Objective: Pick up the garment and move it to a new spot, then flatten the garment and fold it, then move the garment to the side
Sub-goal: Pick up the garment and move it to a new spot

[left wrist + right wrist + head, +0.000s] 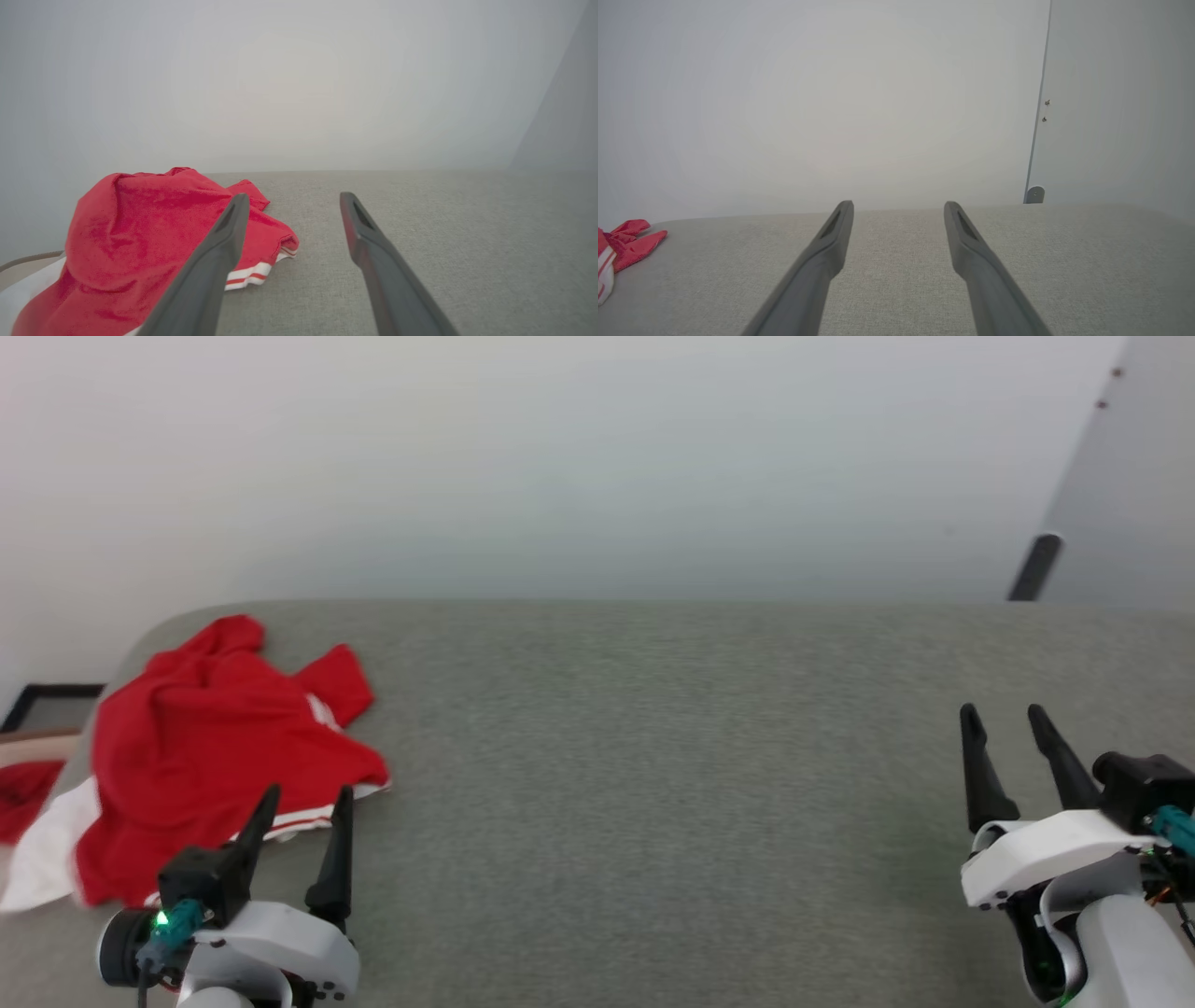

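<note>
The garment (215, 737) lies crumpled at the left end of the grey table (653, 784): bright red fabric with a white part hanging over the left edge and striped trim along its near hem. In the left wrist view the garment (140, 233) bulges just left of my fingers, hem stripes showing. My left gripper (308, 798) stands open high above the table, short of the garment, its tips pointing level, nothing between them. Far off at the right end, my right gripper (1004, 714) is open and empty. The right wrist view catches a bit of the garment (626, 242) at far left.
A pale wall rises behind the table. A small red cloth (23, 793) lies off the table's left edge, beside a dark frame (47, 695). A door with a dark stopper (1034, 567) is at the back right. Bare grey tabletop stretches between the grippers.
</note>
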Controlling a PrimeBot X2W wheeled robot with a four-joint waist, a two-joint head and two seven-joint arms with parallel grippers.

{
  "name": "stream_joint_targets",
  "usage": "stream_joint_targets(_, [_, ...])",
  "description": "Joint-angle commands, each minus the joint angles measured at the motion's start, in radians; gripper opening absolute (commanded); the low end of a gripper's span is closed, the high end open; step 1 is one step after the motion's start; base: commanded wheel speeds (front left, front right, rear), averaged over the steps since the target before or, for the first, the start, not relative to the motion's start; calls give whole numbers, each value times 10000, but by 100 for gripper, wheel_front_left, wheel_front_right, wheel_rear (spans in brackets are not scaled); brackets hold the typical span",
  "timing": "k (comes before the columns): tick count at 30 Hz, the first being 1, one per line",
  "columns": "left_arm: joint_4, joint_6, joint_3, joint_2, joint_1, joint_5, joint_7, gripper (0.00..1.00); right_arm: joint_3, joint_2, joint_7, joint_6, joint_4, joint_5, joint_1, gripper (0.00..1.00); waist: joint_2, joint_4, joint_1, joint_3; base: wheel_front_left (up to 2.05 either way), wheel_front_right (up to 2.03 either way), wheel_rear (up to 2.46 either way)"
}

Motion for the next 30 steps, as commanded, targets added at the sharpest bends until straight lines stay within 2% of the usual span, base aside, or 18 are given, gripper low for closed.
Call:
stream_joint_targets(1, [-18, -12, 35, 17, -29, 23, -1, 100, 118, 18, -45, 7, 6, 40, 161, 100, 0, 527, 0, -26, 0, 0, 0])
stream_joint_targets(7, [58, 59, 213, 82, 74, -9, -1, 100, 405, 96, -28, 6, 74, 142, 155, 100, 0, 1747, 0, -120, 0, 0, 0])
stream_joint_targets(17, [-50, 172, 339, 94, 323, 12, -1, 100, 739, 164, -26, 6, 168, 365, 373, 100, 0, 4219, 0, -368, 0, 0, 0])
stream_joint_targets(20, [-328, 329, 642, 134, 531, -125, -1, 100, 1205, 264, -17, 6, 222, 307, -45, 100, 0, 4535, 0, -169, 0, 0, 0])
stream_joint_targets(30, [-1754, 848, 1792, -363, 1754, -457, -1, 100, 3012, 362, 6, 6, 1165, 841, -1633, 100, 0, 4954, 0, 418, 0, 0, 0])
